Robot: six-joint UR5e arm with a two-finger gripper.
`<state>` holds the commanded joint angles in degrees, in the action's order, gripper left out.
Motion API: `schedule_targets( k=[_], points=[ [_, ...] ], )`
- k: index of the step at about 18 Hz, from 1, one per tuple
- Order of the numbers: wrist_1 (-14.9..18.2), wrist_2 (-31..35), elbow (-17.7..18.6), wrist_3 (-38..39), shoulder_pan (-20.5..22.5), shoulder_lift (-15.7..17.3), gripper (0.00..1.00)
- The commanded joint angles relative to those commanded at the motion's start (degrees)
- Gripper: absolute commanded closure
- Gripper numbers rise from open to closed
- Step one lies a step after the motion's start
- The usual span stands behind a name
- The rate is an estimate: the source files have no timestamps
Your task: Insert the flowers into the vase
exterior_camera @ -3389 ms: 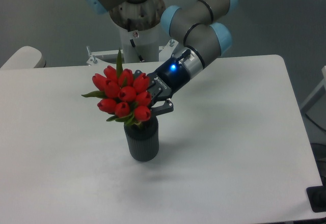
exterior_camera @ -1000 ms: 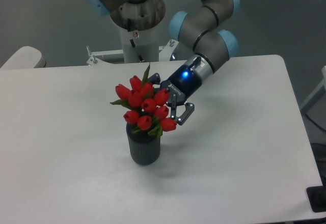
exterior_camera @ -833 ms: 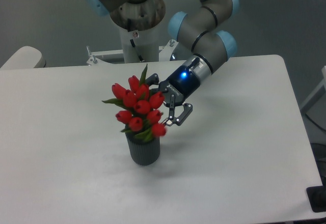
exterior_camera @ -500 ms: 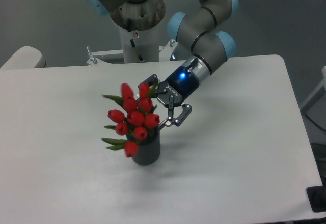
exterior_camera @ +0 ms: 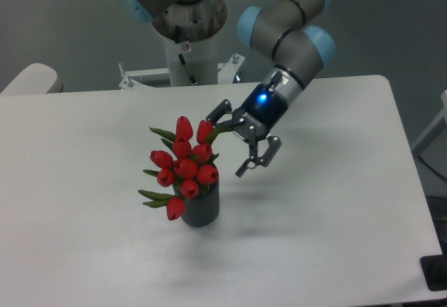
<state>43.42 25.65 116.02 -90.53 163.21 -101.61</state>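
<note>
With the flowers (exterior_camera: 183, 167) seated in the vase (exterior_camera: 201, 207) but leaning out over its left rim, the pincer (exterior_camera: 241, 141), spread open just right of them, should back straight away without brushing a stem.

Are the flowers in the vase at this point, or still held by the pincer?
In. The flowers sit in the vase, leaning left over its rim; the pincer is open and clear of them to the right.

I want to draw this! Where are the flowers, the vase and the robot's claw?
flowers (exterior_camera: 185, 167), fixed camera, a middle red bud.
vase (exterior_camera: 203, 211), fixed camera, its ribbed side.
gripper (exterior_camera: 228, 139), fixed camera, between the open fingertips.
</note>
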Motion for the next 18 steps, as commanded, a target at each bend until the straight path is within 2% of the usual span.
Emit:
schedule_targets(
  k=[3,6,9,11,14,18],
  points=[
    [0.1,8.2,-3.8,0.0,0.7,0.6,0.0],
    [0.4,19.4,-9.6,0.5,0.9,0.6,0.0],
    [0.9,26.3,-14.8,0.6,0.7,-0.1,0.0],
    [2.5,32.7,-18.9,0.4,0.4,-1.5,0.0],
    [7.0,37.3,-26.4,0.0,-1.0,-3.9,0.0],
    [17.4,41.8,-36.6,-1.5,-1.7,-6.9,0.0]
  ],
)
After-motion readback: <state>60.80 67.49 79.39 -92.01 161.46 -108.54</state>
